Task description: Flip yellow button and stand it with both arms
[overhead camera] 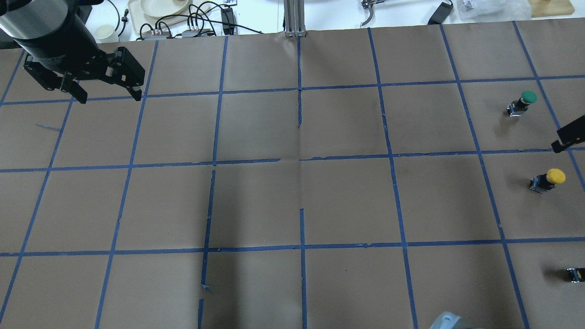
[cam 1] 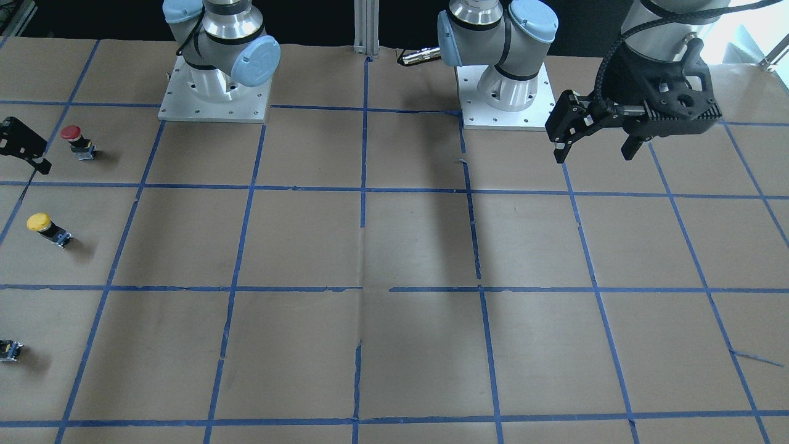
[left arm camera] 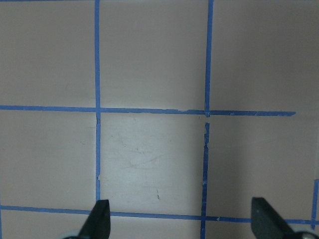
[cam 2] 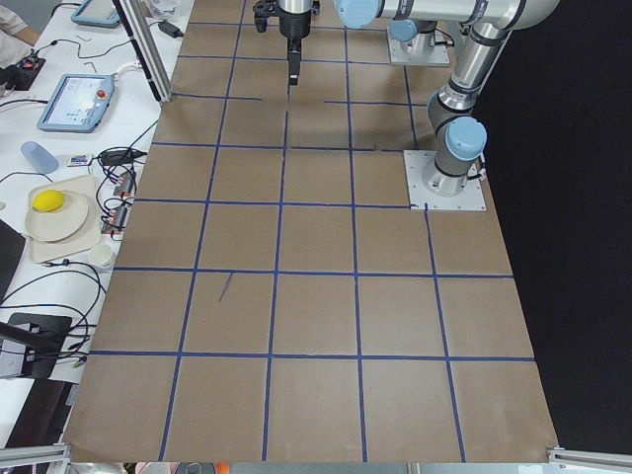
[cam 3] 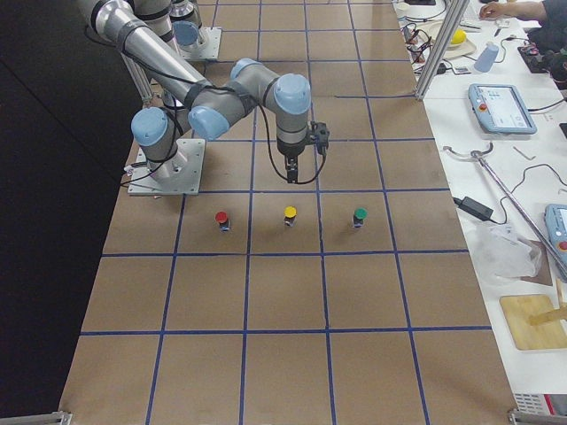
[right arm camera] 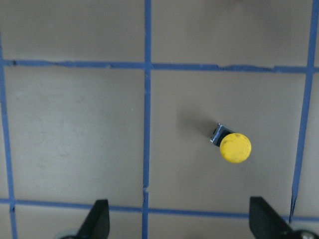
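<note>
Right fingers [right arm camera: 98,219] hang spread near yellow button [right arm camera: 235,148]; left fingers [left arm camera: 99,221] spread too. Overhead shows green button [overhead camera: 528,97]; front, red button [cam 1: 71,132].

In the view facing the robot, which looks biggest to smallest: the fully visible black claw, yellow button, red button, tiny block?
1. Left claw, by far; held high, so nearness may help.
2. Yellow button and red button: yellow a bit bigger.
3. Tiny block, cut by the picture's edge.

Button [cam 3: 290,214] mid-row betw. 2 others [cam 3: 221,218] [cam 3: 360,215], R end; R hand [cam 3: 293,174] above nearby, L hand [overhead camera: 109,97] far.
</note>
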Controlling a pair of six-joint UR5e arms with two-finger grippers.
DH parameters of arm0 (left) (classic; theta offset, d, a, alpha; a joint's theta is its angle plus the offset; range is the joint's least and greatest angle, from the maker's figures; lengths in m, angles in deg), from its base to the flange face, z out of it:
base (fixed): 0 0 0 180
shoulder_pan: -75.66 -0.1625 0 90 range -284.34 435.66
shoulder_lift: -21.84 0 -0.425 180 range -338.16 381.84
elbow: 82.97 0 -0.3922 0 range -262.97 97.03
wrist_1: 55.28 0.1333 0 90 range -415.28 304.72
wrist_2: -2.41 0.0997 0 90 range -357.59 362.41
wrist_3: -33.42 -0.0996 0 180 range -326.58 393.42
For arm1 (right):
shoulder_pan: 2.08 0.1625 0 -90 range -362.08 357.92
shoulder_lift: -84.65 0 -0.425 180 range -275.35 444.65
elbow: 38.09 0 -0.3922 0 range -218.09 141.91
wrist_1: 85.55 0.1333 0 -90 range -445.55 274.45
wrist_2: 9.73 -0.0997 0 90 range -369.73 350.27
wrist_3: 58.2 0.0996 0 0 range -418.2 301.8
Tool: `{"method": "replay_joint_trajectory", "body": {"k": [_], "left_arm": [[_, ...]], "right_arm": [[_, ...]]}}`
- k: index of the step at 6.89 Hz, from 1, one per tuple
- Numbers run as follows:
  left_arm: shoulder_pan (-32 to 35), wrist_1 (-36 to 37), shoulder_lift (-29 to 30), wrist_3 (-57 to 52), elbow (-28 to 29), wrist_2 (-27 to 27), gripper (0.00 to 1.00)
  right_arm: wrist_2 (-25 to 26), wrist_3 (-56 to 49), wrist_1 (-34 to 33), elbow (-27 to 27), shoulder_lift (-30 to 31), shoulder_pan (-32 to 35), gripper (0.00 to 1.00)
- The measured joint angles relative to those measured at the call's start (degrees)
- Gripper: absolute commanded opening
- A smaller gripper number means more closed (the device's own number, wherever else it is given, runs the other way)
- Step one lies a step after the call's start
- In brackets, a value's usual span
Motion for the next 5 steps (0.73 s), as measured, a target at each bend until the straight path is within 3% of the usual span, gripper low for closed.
{"method": "replay_joint_trajectory", "body": {"k": [2, 5], "left_arm": [[0.1, -2.2, -0.2, 0.0, 0.3, -0.2, 1.0], [0.5, -5.2, 1.0, 1.7, 2.3, -1.8, 1.0]], "right_arm": [[2.6, 14.9, 11.2, -8.4, 2.0, 13.2, 1.0], [1.4, 31.4, 14.4, -9.5, 4.9, 29.7, 1.0]]}}
